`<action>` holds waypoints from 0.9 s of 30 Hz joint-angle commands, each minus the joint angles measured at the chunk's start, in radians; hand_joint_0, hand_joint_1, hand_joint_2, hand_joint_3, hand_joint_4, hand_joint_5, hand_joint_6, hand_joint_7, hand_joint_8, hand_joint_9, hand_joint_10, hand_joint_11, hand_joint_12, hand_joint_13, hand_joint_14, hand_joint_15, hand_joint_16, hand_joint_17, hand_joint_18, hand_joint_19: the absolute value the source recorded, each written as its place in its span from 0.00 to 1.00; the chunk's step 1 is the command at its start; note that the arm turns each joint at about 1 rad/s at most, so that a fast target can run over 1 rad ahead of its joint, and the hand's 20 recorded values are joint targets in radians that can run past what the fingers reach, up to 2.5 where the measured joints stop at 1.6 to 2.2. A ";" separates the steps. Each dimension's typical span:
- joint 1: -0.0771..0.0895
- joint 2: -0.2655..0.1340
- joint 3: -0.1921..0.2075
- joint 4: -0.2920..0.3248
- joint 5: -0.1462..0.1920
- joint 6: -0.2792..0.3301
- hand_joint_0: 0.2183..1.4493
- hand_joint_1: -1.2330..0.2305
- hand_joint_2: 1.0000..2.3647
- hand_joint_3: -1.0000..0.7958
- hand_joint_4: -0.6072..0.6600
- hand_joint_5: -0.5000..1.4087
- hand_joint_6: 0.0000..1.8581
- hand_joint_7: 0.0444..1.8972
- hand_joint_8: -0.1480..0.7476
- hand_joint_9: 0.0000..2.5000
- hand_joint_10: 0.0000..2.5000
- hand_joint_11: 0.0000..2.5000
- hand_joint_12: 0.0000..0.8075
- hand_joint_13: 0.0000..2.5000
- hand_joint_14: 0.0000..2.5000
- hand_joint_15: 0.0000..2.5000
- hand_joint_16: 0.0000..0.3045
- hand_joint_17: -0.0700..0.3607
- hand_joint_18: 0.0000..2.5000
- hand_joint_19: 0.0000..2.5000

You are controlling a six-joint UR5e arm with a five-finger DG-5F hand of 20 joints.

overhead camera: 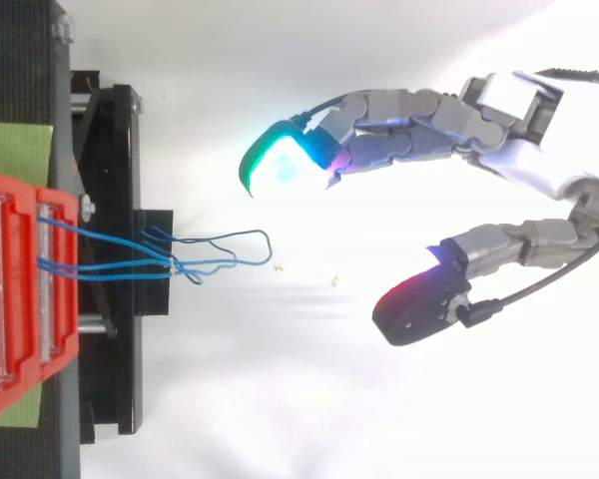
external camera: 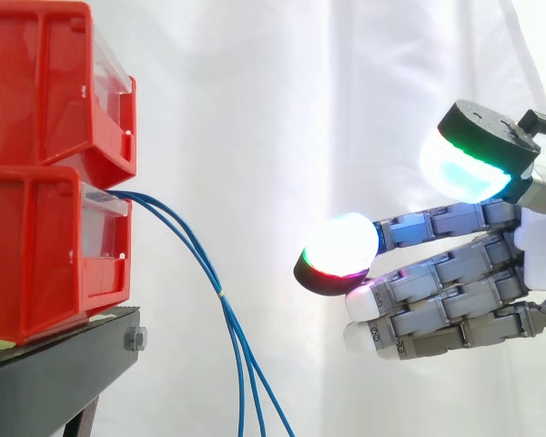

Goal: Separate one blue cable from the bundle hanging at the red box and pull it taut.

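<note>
A: What worries you here?

B: Start with the big pieces. The red bins (external camera: 36,118) sit stacked on the black stand (external camera: 55,373), and the cables come out of the lower bin (external camera: 36,264). I can't see what fixes that bin in place, so a hard pull might drag it forward toward the stand's edge.

A: And the hand?

B: The hand (external camera: 464,296) hangs well apart from the cables, off to their right, holding nothing. Its fingers are stretched toward the bins and the thumb is spread wide from them. The pads are thick and the strands are thin and mostly close together. I'd judge it likely to close on two or three at once, or to let a single one slip out.

A: How does the bundle itself look?

B: The blue cable bundle (external camera: 216,282) leaves the front of the lower bin, arcs outward and droops slack past the bottom of the side view. From above, some strands curl into loose loops beyond the stand.

A: Anything smaller?

B: A small pale tie (external camera: 221,293) binds the strands at mid-hang. Above it one strand runs well apart from the others, and below it they fan apart.
</note>
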 commanded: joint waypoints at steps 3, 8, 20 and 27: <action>0.001 0.000 0.000 0.000 0.001 -0.009 0.25 0.32 0.00 0.28 0.70 0.15 0.27 0.39 0.55 0.19 0.00 0.13 0.40 0.18 0.00 0.06 0.11 0.34 0.09 0.01; 0.003 -0.006 0.000 0.000 0.001 -0.014 0.25 0.32 0.00 0.28 0.70 0.15 0.27 0.39 0.55 0.19 0.00 0.13 0.40 0.18 0.00 0.05 0.11 0.34 0.09 0.01; -0.006 -0.092 0.084 -0.028 -0.036 0.023 0.25 0.33 0.00 0.28 0.70 0.15 0.27 0.39 0.55 0.20 0.00 0.13 0.40 0.19 0.00 0.06 0.11 0.34 0.10 0.01; -0.012 -0.129 0.106 -0.020 -0.043 0.024 0.25 0.33 0.00 0.28 0.71 0.16 0.27 0.39 0.55 0.20 0.00 0.13 0.40 0.19 0.00 0.06 0.11 0.34 0.10 0.01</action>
